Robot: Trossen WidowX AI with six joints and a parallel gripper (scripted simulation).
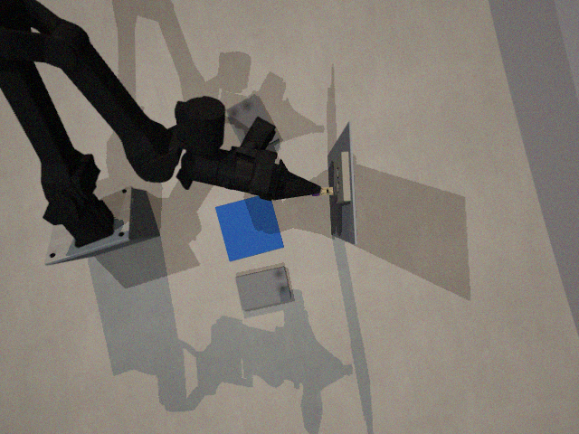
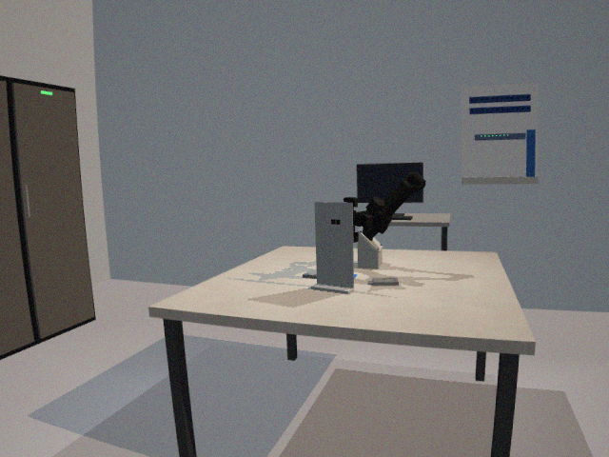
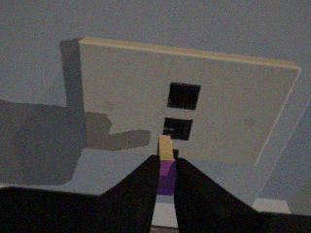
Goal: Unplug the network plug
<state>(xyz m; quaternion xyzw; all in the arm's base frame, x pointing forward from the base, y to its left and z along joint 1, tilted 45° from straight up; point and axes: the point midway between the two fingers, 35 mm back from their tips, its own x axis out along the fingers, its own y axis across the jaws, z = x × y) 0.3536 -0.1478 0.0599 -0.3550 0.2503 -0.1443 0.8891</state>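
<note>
Two nearly closed jaws of the gripper (image 1: 319,190) (image 3: 166,159) pinch the purple-and-tan network plug (image 1: 327,193) (image 3: 166,170) (its tan end pokes out ahead of them). Beyond the fingertips stands the upright panel (image 1: 346,224) (image 2: 334,250) (image 3: 233,24); behind them, the blue square (image 1: 247,229) lies lower, on the table (image 1: 421,350) (image 2: 418,314).

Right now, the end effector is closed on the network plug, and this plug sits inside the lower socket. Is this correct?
Not fully: the plug is outside the lower socket, whose opening shows uncovered in the wrist view. The end effector is indeed closed on the plug.
</note>
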